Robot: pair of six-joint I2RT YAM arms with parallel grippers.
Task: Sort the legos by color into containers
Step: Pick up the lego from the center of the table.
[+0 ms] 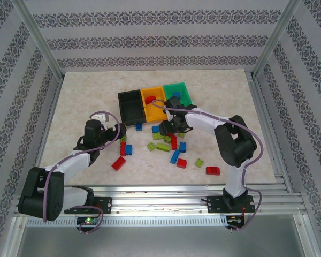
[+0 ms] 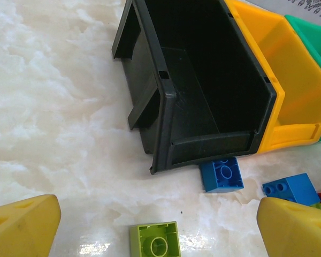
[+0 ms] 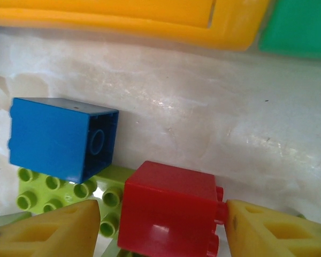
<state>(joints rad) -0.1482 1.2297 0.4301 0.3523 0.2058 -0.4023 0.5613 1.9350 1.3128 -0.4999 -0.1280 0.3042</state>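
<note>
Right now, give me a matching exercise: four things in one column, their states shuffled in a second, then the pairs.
1 black plastic bin
2 orange-yellow plastic bin
3 left end effector
4 right end effector

A astride a red studded plastic brick
B empty
C holds a red brick
D wide open, facing the black bin

Pairs: 1-B, 2-C, 3-D, 4-A

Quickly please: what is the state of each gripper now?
Left gripper: open, holding nothing.
Right gripper: open around the small red plastic brick, not clamped on it.
</note>
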